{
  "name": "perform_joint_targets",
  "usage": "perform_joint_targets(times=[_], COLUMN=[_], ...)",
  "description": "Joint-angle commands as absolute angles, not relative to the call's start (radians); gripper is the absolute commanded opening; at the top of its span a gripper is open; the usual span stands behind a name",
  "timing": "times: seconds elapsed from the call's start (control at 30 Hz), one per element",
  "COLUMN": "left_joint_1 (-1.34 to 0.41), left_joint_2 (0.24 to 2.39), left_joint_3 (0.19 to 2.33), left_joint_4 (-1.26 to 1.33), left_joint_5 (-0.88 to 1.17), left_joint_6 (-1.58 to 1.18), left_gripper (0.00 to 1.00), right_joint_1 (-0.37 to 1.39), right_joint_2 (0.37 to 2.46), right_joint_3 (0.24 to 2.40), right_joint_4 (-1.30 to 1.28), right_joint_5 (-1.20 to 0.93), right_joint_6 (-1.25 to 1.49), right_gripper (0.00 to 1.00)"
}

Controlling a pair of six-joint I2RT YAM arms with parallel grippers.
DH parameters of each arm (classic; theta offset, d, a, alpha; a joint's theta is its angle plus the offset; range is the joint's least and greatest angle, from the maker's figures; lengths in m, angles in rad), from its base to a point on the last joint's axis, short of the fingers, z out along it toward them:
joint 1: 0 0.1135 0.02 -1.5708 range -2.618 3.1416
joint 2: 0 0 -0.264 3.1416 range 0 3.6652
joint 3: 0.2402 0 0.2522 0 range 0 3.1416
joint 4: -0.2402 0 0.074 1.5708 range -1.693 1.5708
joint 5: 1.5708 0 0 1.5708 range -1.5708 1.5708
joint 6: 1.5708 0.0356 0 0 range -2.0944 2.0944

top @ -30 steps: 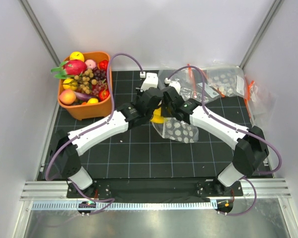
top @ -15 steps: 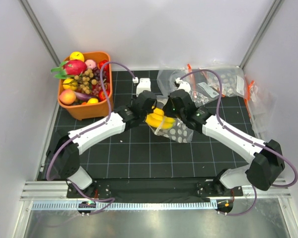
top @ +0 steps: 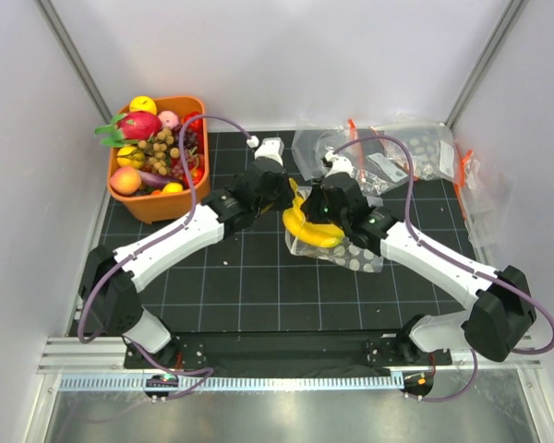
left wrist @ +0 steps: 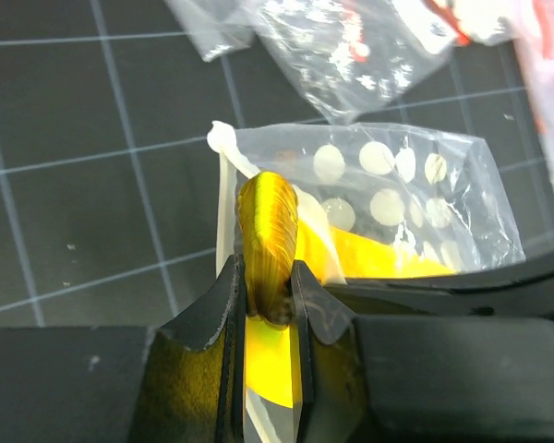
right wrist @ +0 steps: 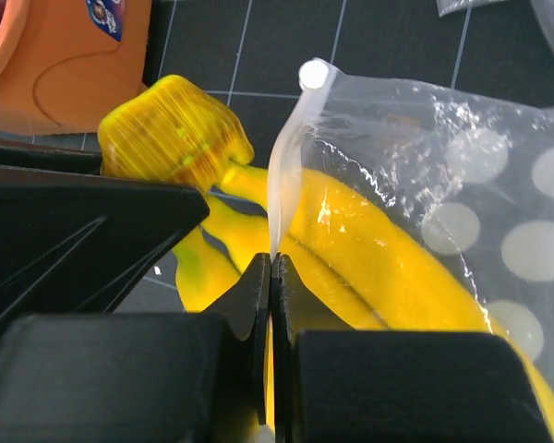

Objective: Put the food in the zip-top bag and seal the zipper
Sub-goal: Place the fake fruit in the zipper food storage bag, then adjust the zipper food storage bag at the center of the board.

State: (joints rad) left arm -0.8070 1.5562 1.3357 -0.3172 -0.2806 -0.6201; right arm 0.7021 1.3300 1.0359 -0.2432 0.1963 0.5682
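While the left gripper (left wrist: 266, 286) clamps the stem end of the banana bunch (top: 312, 228) and the right gripper (right wrist: 270, 272) pinches the mouth edge of the zip-top bag (top: 355, 254), the bunch lies mid-worktop (top: 249, 277), half inside, long axis running from the left claw into the bag.

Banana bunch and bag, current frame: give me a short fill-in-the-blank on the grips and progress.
The left gripper is shut on the ____ end of the banana bunch.
The right gripper pinches the zip-top bag at its mouth edge; the plastic carries pale ____.
The bunch is only partly inside, so the zipper is not yet ____.
Other fruit sits in the ____ bin at the table's far left.
Missing words: stem; dots; sealed; orange
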Motion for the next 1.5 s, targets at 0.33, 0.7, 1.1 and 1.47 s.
perform_joint_targets(times=[0.33, 0.7, 1.1, 1.47], left_joint_1=[-0.738, -0.733, -0.713, -0.677], left_joint_2=[1.552, 1.496, 1.421, 1.365], left_joint_3=[1.353, 1.267, 1.221, 1.083], left_joint_4=[-0.304, -0.23, -0.302, -0.37], left_joint_5=[0.059, 0.215, 0.143, 0.008], left_joint_6=[-0.752, -0.79, -0.718, -0.652], left_gripper=[0.0, 0.52, 0.69, 0.73], right_joint_1=[0.687, 0.684, 0.655, 0.638], right_joint_2=[1.221, 1.17, 1.126, 1.141], right_joint_3=[0.985, 0.939, 0.819, 0.842], right_joint_4=[-0.146, -0.158, -0.058, -0.069], right_joint_5=[0.116, 0.193, 0.23, 0.207], right_joint_6=[0.483, 0.465, 0.551, 0.546], right_gripper=[0.01, 0.01, 0.01, 0.01])
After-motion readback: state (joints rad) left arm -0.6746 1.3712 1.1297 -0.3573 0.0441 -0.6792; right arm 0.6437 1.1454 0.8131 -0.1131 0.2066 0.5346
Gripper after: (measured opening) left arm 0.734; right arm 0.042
